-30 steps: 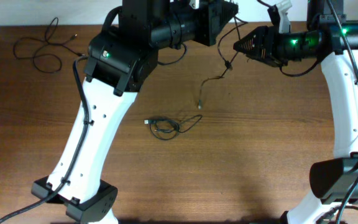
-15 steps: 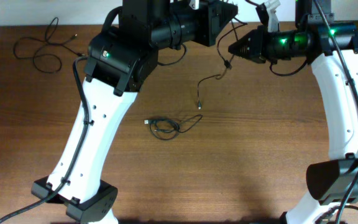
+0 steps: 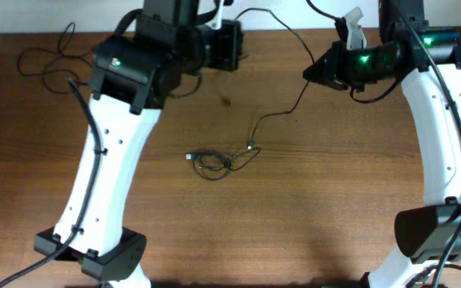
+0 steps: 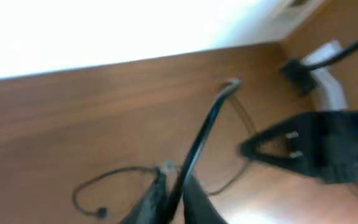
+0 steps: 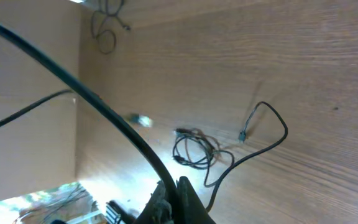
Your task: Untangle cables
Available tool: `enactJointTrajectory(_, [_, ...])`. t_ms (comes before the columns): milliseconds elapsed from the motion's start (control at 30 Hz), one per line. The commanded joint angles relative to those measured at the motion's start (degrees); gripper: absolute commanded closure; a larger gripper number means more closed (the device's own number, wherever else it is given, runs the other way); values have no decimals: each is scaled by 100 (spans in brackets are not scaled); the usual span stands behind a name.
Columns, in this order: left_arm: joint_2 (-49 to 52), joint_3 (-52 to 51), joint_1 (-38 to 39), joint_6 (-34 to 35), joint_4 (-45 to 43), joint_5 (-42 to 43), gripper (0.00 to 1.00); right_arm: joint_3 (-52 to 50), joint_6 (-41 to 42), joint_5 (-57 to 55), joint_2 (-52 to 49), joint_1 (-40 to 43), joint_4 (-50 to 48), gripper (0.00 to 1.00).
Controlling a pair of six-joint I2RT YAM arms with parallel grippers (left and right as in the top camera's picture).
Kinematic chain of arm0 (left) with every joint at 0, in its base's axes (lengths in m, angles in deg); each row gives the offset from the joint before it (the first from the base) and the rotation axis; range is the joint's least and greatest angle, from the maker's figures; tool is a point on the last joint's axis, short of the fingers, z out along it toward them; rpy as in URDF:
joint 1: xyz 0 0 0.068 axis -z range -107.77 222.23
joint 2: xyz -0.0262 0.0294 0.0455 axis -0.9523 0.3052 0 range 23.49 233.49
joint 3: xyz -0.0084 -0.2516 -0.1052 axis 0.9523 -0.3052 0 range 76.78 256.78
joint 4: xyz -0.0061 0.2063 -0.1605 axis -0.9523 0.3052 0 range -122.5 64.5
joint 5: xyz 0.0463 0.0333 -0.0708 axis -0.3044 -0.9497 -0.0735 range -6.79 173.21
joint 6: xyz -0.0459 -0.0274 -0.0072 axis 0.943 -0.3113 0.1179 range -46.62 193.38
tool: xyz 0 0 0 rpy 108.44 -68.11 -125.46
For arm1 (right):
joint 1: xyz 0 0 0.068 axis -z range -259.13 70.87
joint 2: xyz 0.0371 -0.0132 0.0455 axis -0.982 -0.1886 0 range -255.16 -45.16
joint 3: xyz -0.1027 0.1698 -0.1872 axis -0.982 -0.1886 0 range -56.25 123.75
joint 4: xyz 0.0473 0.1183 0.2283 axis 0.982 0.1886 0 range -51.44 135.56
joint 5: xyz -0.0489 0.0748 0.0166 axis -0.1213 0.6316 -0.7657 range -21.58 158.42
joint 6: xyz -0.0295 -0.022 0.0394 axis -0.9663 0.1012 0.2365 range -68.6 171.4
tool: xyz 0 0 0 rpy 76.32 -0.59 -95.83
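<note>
Overhead: the left gripper (image 3: 237,36) and right gripper (image 3: 309,74) are both sitting narrow on one cable (image 3: 282,24), which is arching between them above the table (image 3: 334,200). Its free end is trailing down from the right gripper toward the coiled bundle (image 3: 210,163). Another loose cable (image 3: 54,64) is lying well off beyond the left gripper, so that one is looking separated.

Left wrist: the fingers (image 4: 151,202) are loosening slightly on the cable (image 4: 207,124), which is running straight ahead toward the right gripper (image 4: 303,146).

Right wrist: the fingers (image 5: 182,199) are clamping the cable (image 5: 92,106). Far ahead of them its plug end (image 5: 243,134) is sitting just beside the bundle (image 5: 194,149), and I cannot tell whether they are touching.

I'm judging this roughly midway, with the bundle itself waiting to be opened up.
</note>
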Motion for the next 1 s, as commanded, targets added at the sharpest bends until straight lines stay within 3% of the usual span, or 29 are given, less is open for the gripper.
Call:
enactJointTrajectory(0, [-94, 44, -48, -667, 260, -376, 76, 63, -2, -175, 42, 9, -11, 96])
enactJointTrajectory(67, [-90, 44, -48, -730, 365, -398, 70, 136, 70, -175, 144, 11, -13, 96])
enactJointTrajectory(100, [-83, 39, -48, -728, 380, -396, 62, 212, 70, -181, 208, 13, -11, 96])
enactJointTrajectory(133, [-74, 39, -48, -728, 396, -396, 47, 286, 70, -195, 269, 26, -9, 96])
enactJointTrajectory(267, [-11, 39, -46, -728, 461, -387, 23, 793, 72, -195, 581, 129, 4, 96])
enactJointTrajectory(400, [17, 39, -42, -730, 538, -173, 22, 1163, 74, -192, 828, 160, 48, 96])
enactJointTrajectory(533, [17, 39, -42, -758, 446, 741, 23, 1180, 131, -79, 984, 146, 33, 96])
enactJointTrajectory(733, [17, 39, -42, -1827, 236, 1252, 24, 1180, 136, 767, 984, 146, 61, 96])
enactJointTrajectory(967, [17, 39, -42, -3038, 31, 2028, 18, 1180, 133, 1349, 984, 146, 240, 96])
